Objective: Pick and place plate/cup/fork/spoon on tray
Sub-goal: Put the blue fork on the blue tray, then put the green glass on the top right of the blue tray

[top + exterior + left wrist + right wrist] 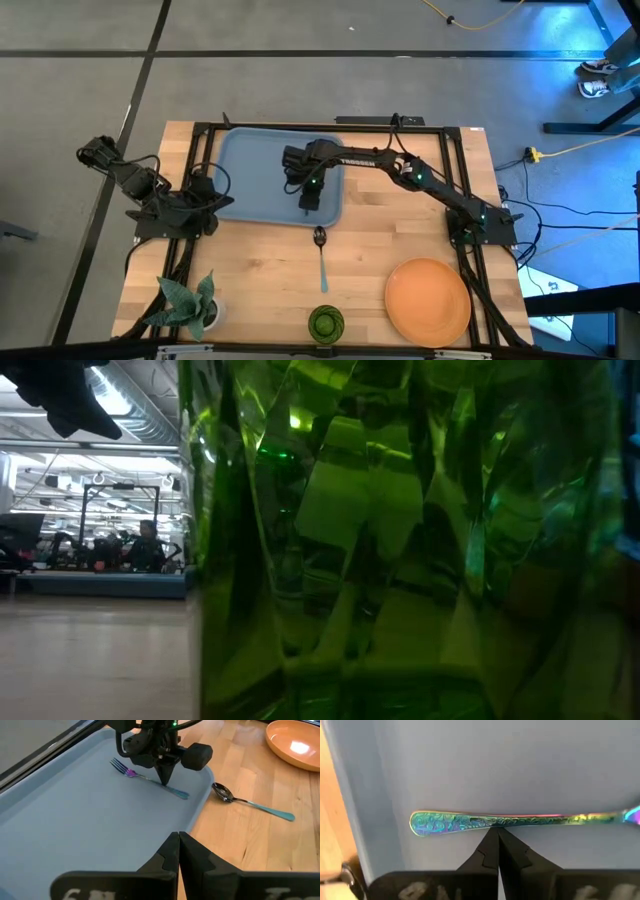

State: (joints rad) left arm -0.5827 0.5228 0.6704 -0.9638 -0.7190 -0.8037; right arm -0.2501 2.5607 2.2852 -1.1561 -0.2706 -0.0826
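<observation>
1. Slim fork with iridescent blue-purple handle (pixel 150 778) lies flat inside the blue-grey rectangular plastic tray (pixel 75 815), near its edge
2. Right gripper (pixel 164 779) touches the handle, fingers pressed together, apparently having delivered it
3. Left gripper (pixel 178 851) waits beside the tray, fingers pressed together

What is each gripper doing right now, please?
Left gripper: shut, empty, over the blue-grey rectangular plastic tray.
Right gripper: shut, tips at the slim iridescent-handled fork lying on the tray.
</observation>
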